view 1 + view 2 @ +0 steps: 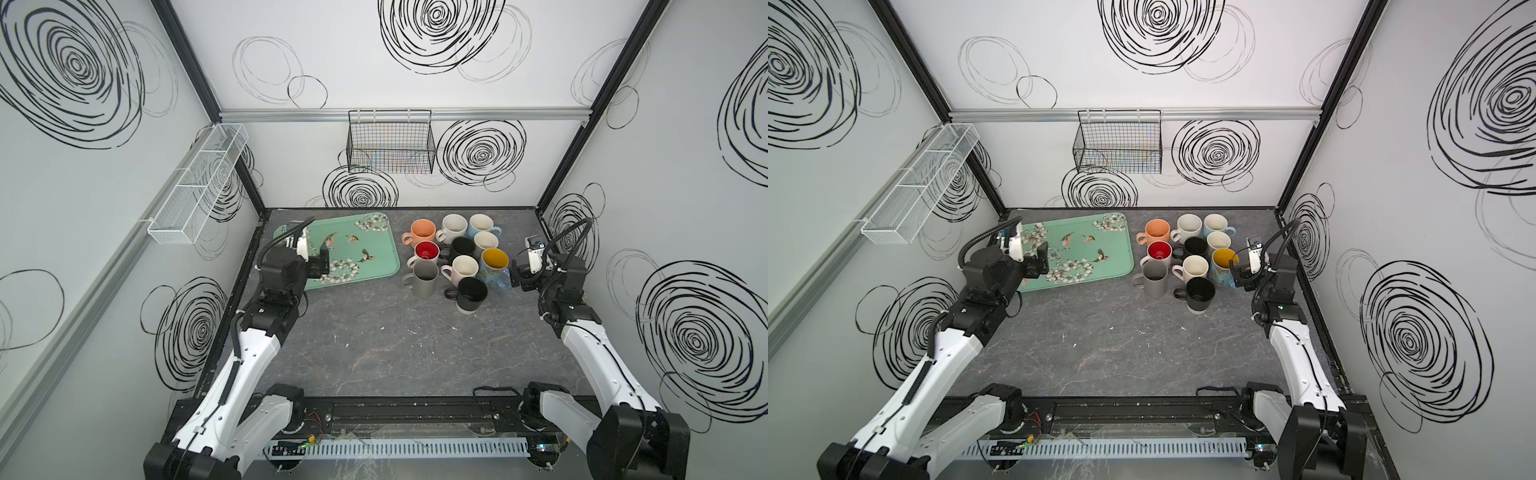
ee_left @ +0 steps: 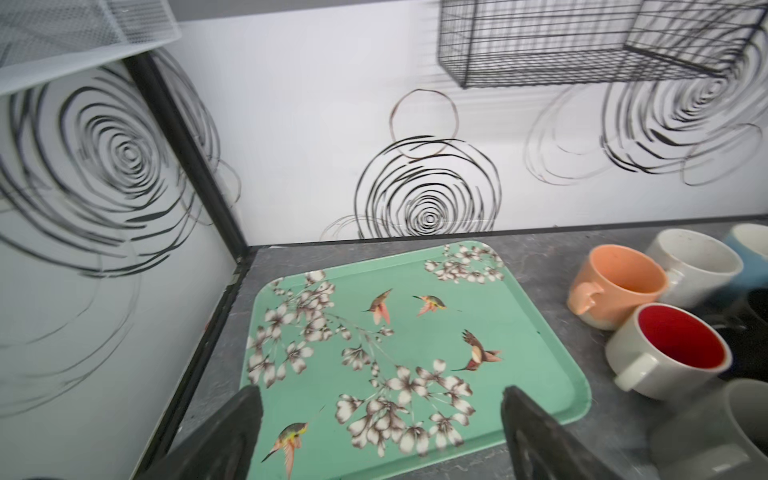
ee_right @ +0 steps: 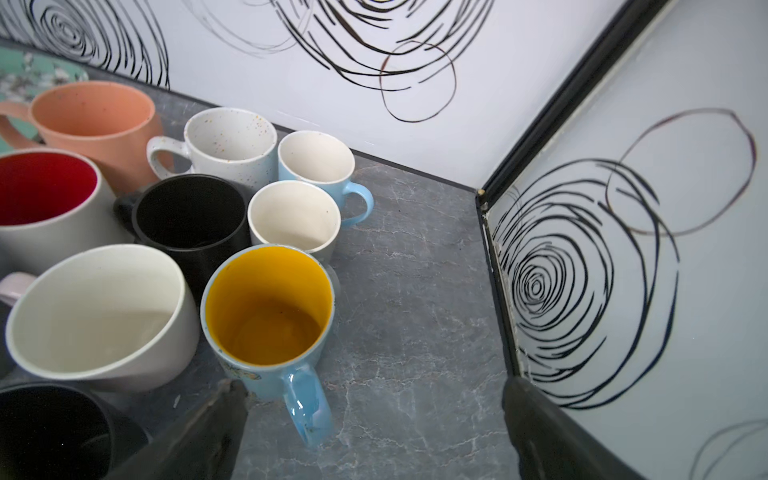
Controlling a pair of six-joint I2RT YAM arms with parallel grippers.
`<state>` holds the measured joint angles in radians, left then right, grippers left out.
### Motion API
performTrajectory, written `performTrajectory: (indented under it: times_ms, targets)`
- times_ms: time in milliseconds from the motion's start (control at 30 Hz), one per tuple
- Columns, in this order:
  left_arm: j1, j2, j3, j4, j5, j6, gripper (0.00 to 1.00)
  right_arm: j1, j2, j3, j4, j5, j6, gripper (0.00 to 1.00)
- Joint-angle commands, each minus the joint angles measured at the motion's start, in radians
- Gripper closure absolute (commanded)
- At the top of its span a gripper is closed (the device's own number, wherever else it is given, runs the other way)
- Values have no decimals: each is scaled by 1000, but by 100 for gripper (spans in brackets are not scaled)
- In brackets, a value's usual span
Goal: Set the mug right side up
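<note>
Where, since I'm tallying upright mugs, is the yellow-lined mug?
In a top view, the yellow-lined mug stands upright on the right, between the white mug and the right gripper.

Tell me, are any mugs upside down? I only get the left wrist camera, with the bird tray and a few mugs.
Observer: None. In both top views all ten show open mouths, even the black mug nearest the arms.
Operator: Where's the other gripper?
Observer: The right gripper hangs open beside the yellow-inside mug, near its blue handle.
Operator: Is it holding that mug?
Observer: No. It is wide open, and the mug stands by itself on the table.
</note>
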<state>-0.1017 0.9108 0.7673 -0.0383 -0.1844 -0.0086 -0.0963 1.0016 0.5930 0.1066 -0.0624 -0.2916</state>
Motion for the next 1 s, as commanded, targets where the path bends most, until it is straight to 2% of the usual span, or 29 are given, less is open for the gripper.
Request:
performTrajectory:
  times_ms: [0,100,200,267,333,533,733,900,967]
  targets:
    - [89,-25,-70,87,-7,-24,1,-16,-44,-96,194,12,236,0]
    - [127,-61,-142,160,-17,-89,1,-15,-59,-192,299,6,277,0]
    - [137,-101,-227,255,-15,-124,1,-16,-25,-258,387,70,366,0]
    - [134,-117,-286,315,-29,-113,1,-16,19,-280,431,87,376,0]
    - [126,-116,-341,357,-105,-122,1,-17,58,-302,485,96,381,0]
    - [108,-44,-410,416,-74,-97,1,-20,100,-384,661,109,363,0]
    - [99,38,-528,656,-58,-128,1,-39,143,-400,725,39,327,0]
    - [86,178,-594,871,-40,-115,1,-37,171,-391,737,-73,331,0]
    - [87,216,-600,931,-19,-113,1,-29,167,-401,751,-78,337,0]
